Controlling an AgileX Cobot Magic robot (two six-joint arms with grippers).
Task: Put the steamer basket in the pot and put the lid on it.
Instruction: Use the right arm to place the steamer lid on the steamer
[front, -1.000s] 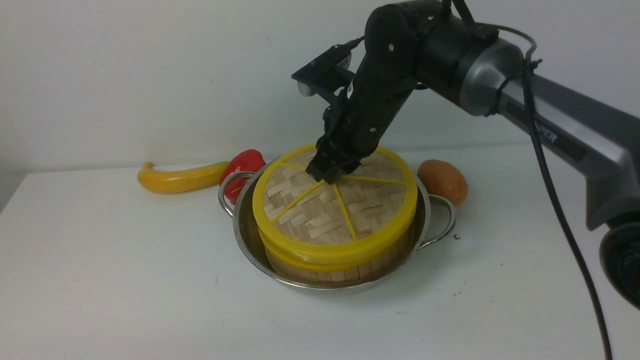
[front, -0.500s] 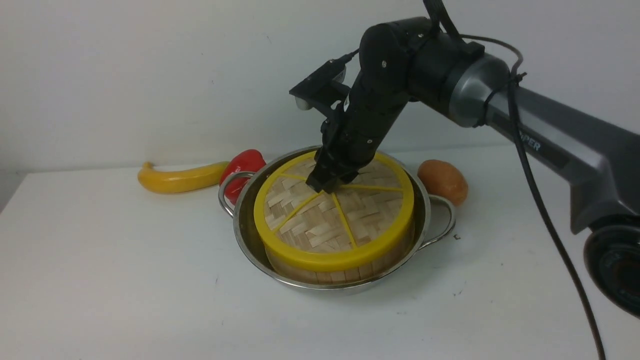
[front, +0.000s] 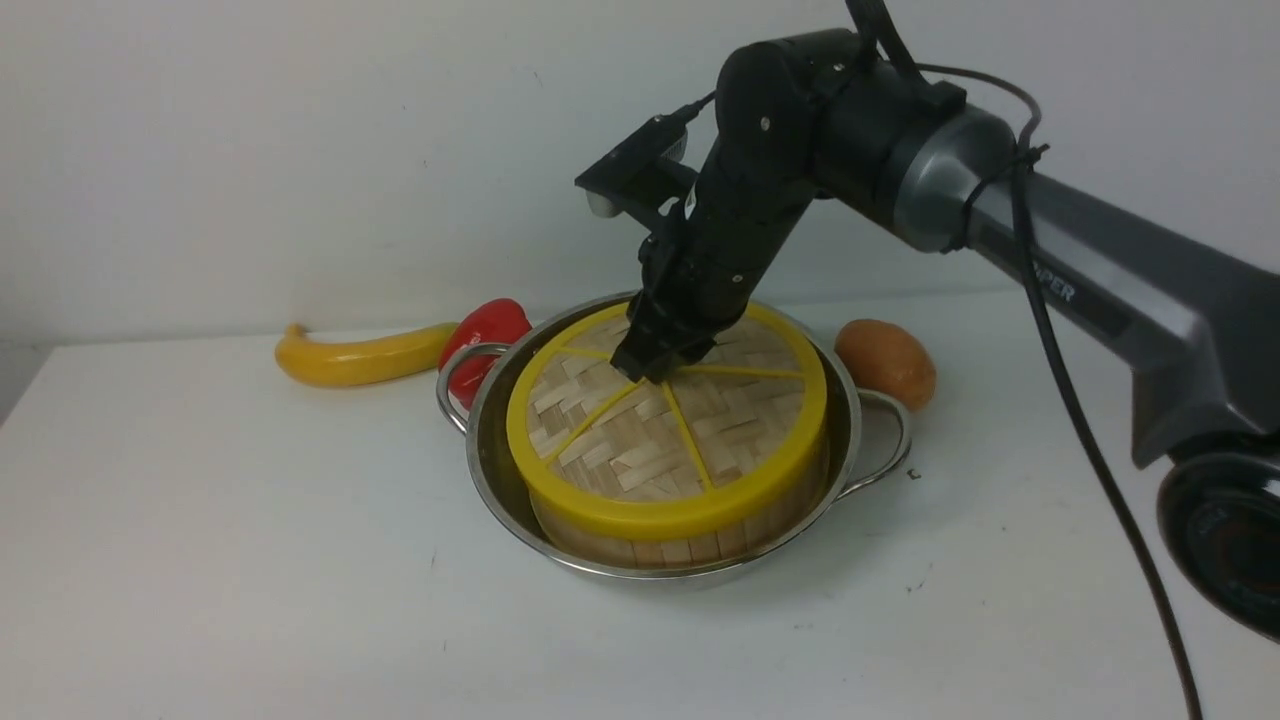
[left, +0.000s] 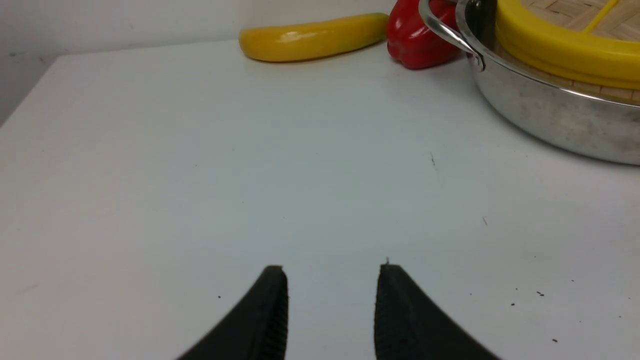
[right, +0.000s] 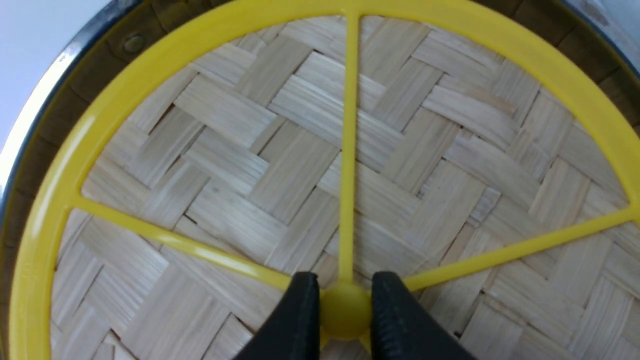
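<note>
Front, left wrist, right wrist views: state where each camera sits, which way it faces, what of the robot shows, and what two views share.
Front view: between the arms, facing forward over the white table; shows the right arm, right gripper on the flat woven-bamboo lid with yellow rim.
Left wrist view: on the left arm, low, looking across the table; shows the open left gripper.
Right wrist view: above the lid, looking down; shows fingertips clamping its yellow knob.
Shared: front and left wrist show the shiny steel pot.

I see bare table (front: 250, 560) in front and left of the pot (front: 487, 450), but a pepper (front: 490, 325) and banana (front: 360, 358) block behind-left, a potato (front: 885, 362) behind-right, and my right arm (front: 1100, 270) covers the lid (front: 640, 440).
</note>
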